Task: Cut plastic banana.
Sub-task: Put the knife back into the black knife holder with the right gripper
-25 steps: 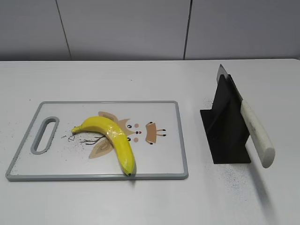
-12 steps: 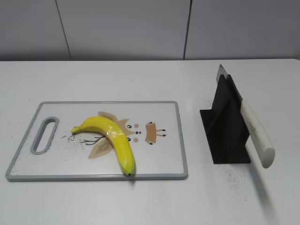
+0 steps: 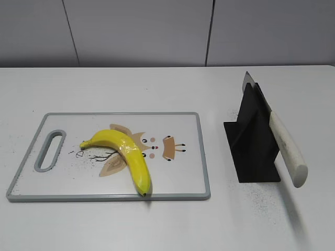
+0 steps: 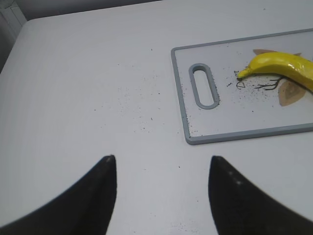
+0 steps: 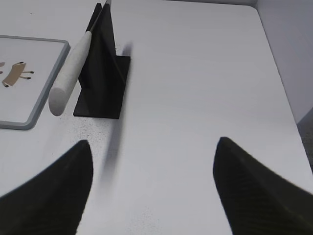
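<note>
Nothing cut yet — the banana (image 3: pixel 124 157) lies whole on the board (image 3: pixel 183 184), left of centre, stem end toward the handle slot (image 3: pixel 48 150), dark tip at the near edge. The knife (image 3: pixel 280 141) sits in its black stand (image 3: pixel 250 141) right of the board, untouched, handle jutting toward the camera.

Left gripper (image 4: pixel 161 166) hovers over bare table (image 4: pixel 88 88) well left of the board, jaws apart, holding nothing. Right gripper (image 5: pixel 151 161) hangs near the stand, jaws wide apart, empty. All of it is left to do, I'd say: grab knife, steady banana, slice.

Banana is glossy, curved, bright yellow, stem yellow too. Board is flat white plastic with grey rim, rounded corners, cartoon print and dark specks. Knife handle is matte off-white, rounded; the stand is angular matte black.
</note>
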`<state>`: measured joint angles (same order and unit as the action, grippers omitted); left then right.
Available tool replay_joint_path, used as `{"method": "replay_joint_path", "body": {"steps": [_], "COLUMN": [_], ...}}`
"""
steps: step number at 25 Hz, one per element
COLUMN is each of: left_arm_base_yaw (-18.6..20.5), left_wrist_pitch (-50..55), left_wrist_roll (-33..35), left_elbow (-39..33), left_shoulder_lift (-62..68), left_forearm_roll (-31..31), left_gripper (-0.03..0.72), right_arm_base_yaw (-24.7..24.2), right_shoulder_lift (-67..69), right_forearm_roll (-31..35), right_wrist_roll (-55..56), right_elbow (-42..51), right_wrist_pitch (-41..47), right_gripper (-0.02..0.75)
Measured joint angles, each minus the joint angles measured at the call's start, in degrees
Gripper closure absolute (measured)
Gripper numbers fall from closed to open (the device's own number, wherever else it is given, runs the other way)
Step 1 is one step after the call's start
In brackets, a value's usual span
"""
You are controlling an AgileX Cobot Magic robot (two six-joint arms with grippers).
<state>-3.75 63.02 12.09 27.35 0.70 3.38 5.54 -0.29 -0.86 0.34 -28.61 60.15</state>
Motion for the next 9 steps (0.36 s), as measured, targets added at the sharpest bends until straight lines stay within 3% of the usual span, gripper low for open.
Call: {"method": "replay_joint_path", "body": {"steps": [9], "left_arm_base_yaw": [0.0], "left_wrist_pitch": [0.0], "left_wrist_roll": [0.0], "left_elbow": [0.0], "left_shoulder_lift": [0.0], "left_forearm_roll": [0.0], "left_gripper": [0.126], "right_arm_base_yaw": [0.0], "right_shoulder_lift": [0.0], "right_forearm_roll": [0.0], "right_wrist_roll": [0.0], "right_elbow": [0.0], "right_wrist_pitch": [0.0], "right_gripper": [0.158]}}
